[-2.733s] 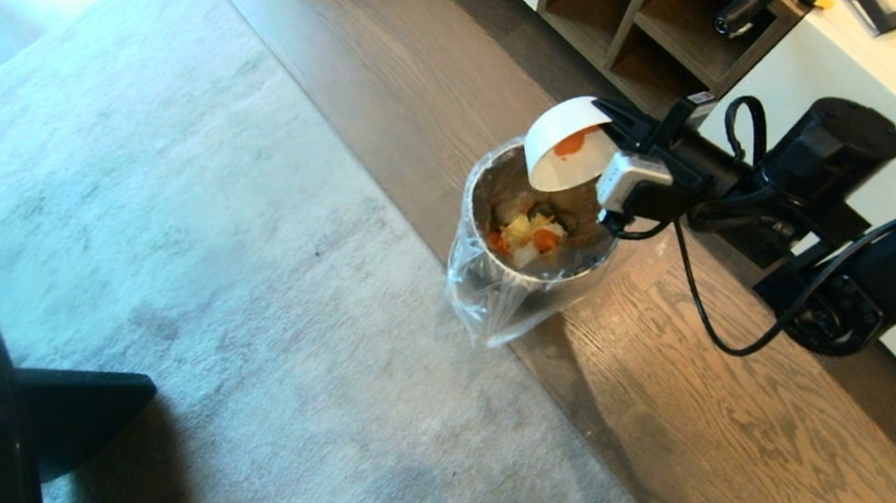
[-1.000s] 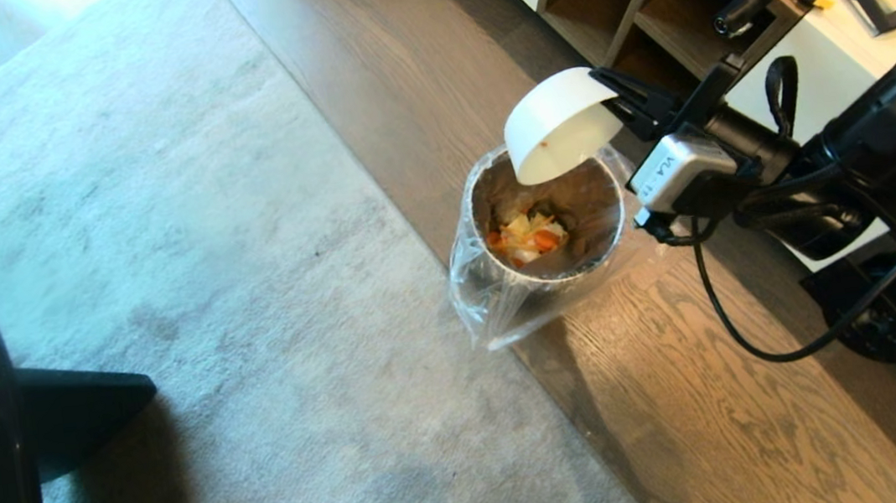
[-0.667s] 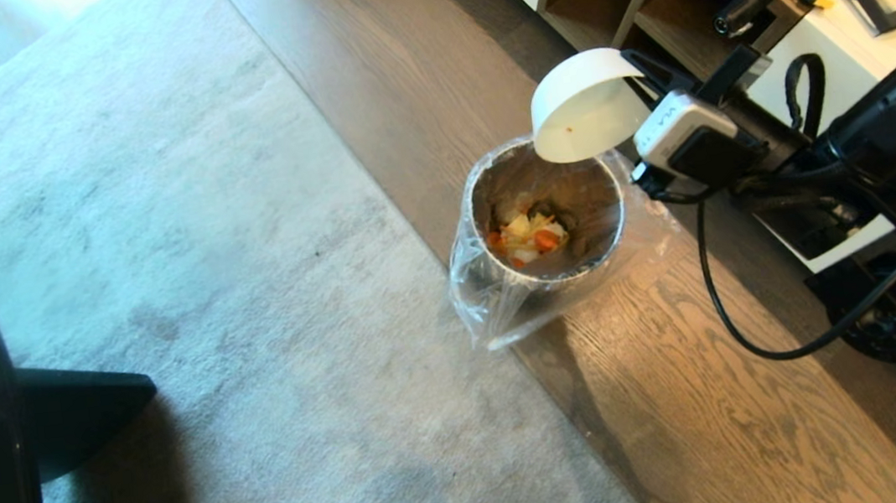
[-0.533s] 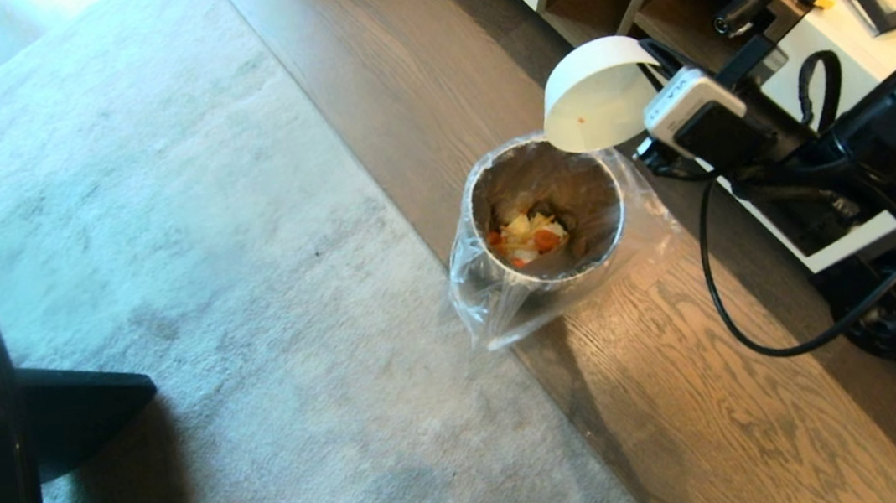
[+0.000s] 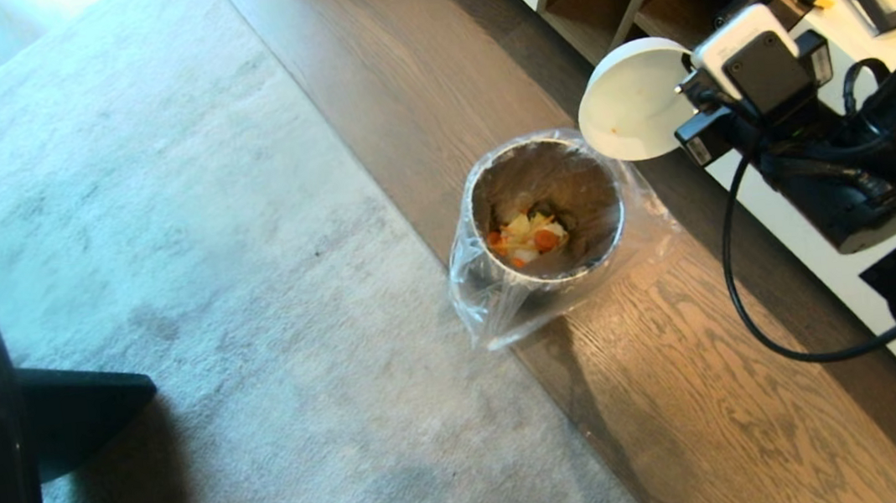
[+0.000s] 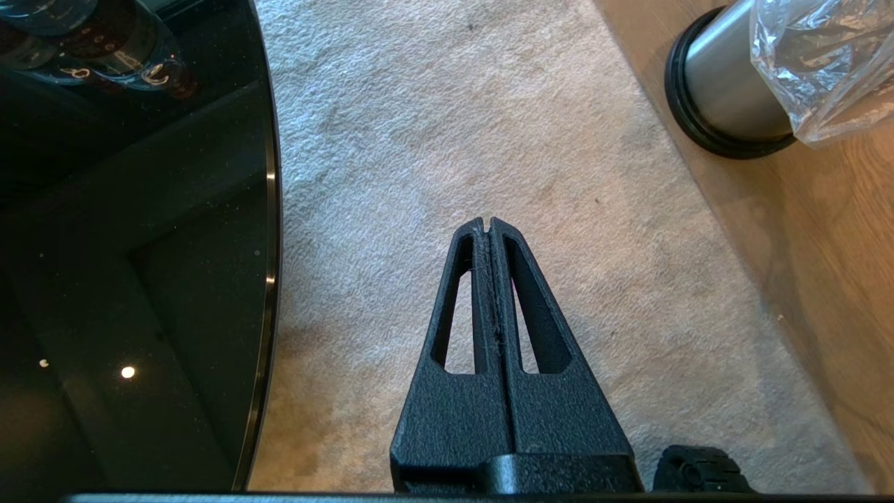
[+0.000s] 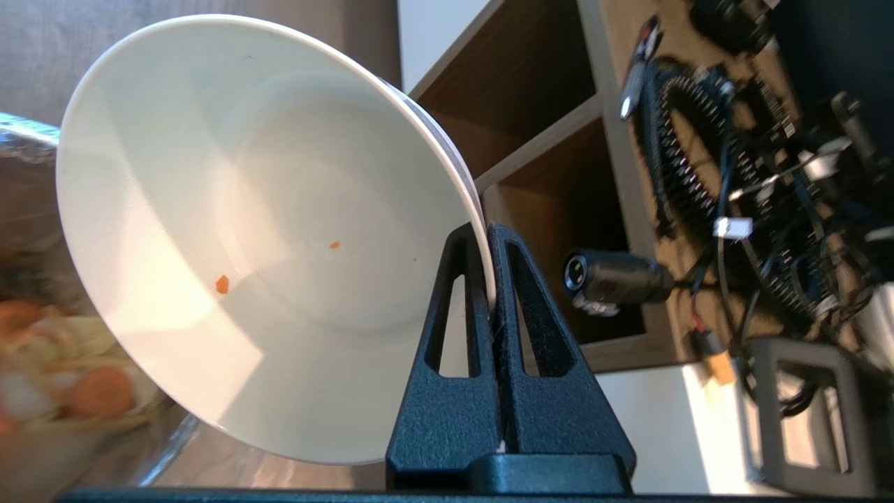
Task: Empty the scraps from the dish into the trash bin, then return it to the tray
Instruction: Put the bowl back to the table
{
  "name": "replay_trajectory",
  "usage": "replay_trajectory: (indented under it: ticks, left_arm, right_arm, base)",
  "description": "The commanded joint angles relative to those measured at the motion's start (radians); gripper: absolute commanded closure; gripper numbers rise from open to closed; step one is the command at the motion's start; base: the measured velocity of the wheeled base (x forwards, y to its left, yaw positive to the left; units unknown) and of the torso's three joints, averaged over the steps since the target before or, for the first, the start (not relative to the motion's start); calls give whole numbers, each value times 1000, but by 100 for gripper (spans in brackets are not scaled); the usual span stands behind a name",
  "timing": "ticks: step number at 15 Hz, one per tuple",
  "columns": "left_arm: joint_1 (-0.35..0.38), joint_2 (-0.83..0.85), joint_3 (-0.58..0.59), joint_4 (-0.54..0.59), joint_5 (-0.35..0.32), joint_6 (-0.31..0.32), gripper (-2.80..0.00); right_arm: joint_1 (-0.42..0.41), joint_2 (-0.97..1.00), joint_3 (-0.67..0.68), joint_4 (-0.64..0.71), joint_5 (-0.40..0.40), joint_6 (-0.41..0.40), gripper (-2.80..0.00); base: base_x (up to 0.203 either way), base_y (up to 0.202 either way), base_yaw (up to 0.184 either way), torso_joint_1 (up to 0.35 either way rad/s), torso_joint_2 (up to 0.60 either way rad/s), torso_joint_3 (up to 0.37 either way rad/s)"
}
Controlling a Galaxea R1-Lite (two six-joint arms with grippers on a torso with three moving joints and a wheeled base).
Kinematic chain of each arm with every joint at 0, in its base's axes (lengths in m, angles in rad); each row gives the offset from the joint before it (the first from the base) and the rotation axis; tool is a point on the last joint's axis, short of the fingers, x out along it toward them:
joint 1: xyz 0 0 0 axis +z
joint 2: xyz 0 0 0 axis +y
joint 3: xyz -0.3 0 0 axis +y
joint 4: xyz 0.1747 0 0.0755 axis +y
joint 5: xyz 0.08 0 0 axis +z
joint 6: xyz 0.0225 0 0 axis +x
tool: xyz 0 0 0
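1. Dish [image 5: 634, 104] hangs tilted beside the trash bin [image 5: 546, 208], its rim pinched by the right gripper [image 7: 487, 244].
2. Glossy, rigid, likely slippery and breakable: keep the rim grip.
3. Left gripper [image 6: 489, 227] is pressed together, idle.

Our right arm reaches in from the right, wrist rolled sideways, and our right gripper [image 7: 489, 234] pinches a thin white rim between closed fingers. Our left gripper [image 6: 488, 225] (fingers pressed together) hangs parked, pointing nearly level.

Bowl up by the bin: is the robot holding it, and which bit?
Yes. The right end effector pinches the white bowl by its rim. The left end effector holds nothing.
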Motion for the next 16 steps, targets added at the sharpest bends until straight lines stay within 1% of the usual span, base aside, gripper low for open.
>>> replay_trajectory:
  ticks: [1, 2, 5, 6, 8, 10, 12, 16]
  left_arm:
    - [0, 0, 0, 0, 1, 0, 0]
    - [0, 0, 0, 0, 1, 0, 0]
    - [0, 0, 0, 0, 1, 0, 0]
    - [0, 0, 0, 0, 1, 0, 0]
    - [0, 0, 0, 0, 1, 0, 0]
    - [0, 0, 0, 0, 1, 0, 0]
    - [0, 0, 0, 0, 1, 0, 0]
    - [0, 0, 0, 0, 1, 0, 0]
  right_arm:
    - [0, -103, 23, 103, -4, 60, 0]
    - [0, -138, 29, 172, -4, 93, 0]
    - [-1, -249, 59, 341, -5, 228, 0]
    - [-2, -290, 93, 376, -5, 279, 0]
    - [-15, -401, 217, 450, -11, 379, 0]
    - [-45, -521, 316, 524, -17, 439, 0]
    - [-101, -640, 381, 640, -19, 495, 0]
    - [-136, -887, 469, 934, -21, 567, 0]
  base:
    - [0, 0, 0, 0, 0, 0]
    - [0, 0, 0, 0, 0, 0]
    - [0, 0, 0, 0, 0, 0]
    - [0, 0, 0, 0, 0, 0]
    - [0, 0, 0, 0, 0, 0]
    - [0, 0, 0, 0, 0, 0]
    - [0, 0, 0, 0, 0, 0]
    - [0, 0, 0, 0, 0, 0]
